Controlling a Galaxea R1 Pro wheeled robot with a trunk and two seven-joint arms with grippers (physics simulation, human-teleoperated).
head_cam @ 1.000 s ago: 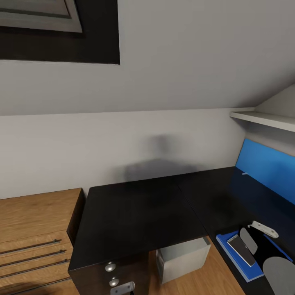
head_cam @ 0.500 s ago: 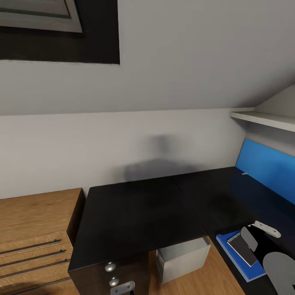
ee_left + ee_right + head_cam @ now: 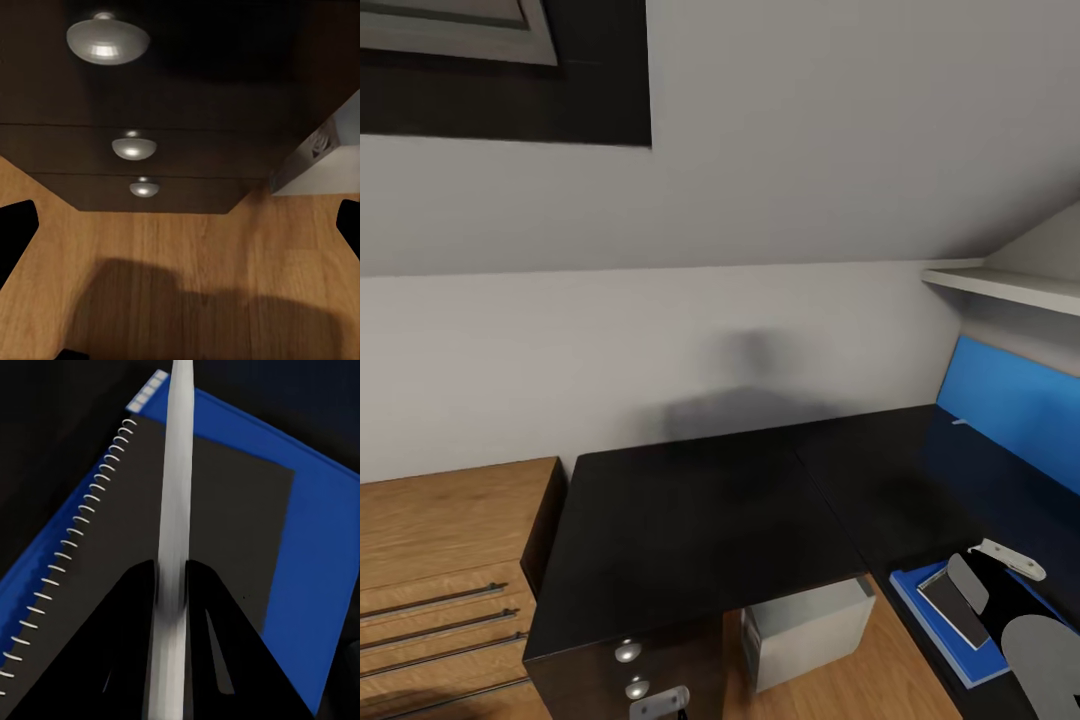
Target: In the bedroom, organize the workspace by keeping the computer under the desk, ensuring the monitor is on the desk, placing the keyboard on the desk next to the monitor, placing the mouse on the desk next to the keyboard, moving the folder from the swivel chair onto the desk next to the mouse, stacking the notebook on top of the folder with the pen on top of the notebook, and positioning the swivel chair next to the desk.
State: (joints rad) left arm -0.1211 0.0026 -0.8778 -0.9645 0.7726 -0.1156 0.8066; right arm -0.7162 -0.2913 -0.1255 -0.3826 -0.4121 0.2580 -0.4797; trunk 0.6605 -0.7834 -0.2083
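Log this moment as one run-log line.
stage: pen onto notebook | right claw: shut on pen, above notebook | notebook: on folder | left claw: open, facing desk drawers

The right gripper (image 3: 171,589) is seen closed on the pen (image 3: 175,480), its dark fingers pressed to either side of the white shaft. The left gripper (image 3: 180,225) is held wide apart, its fingertips (image 3: 15,229) at the frame edges
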